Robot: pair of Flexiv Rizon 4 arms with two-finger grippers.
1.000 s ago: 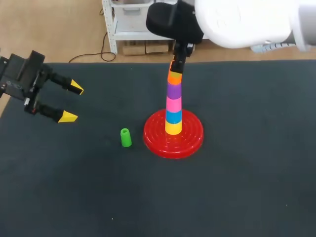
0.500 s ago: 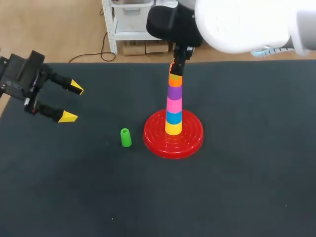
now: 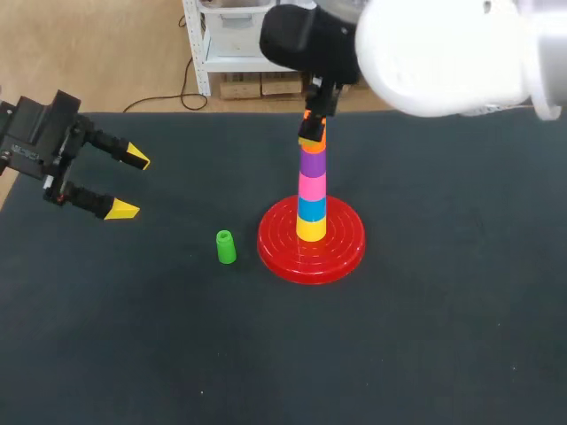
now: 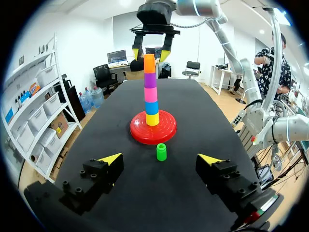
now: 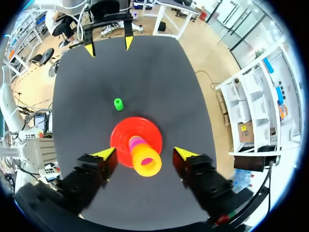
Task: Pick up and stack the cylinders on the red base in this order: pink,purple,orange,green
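Green cylinder (image 3: 225,247) in the head view stands, seemingly upright, just left of the red base (image 3: 341,252), nearer the left gripper (image 3: 127,184), whose fingers are apart. Left wrist view puts it straight ahead of them. Right wrist view shows the right gripper (image 5: 145,153) spread, still astride the stack's orange cylinder (image 5: 146,163).

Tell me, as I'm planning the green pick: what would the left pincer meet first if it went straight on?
Likely the green cylinder, centred ahead of the left pincer; the red base stands behind it. Height is unclear.
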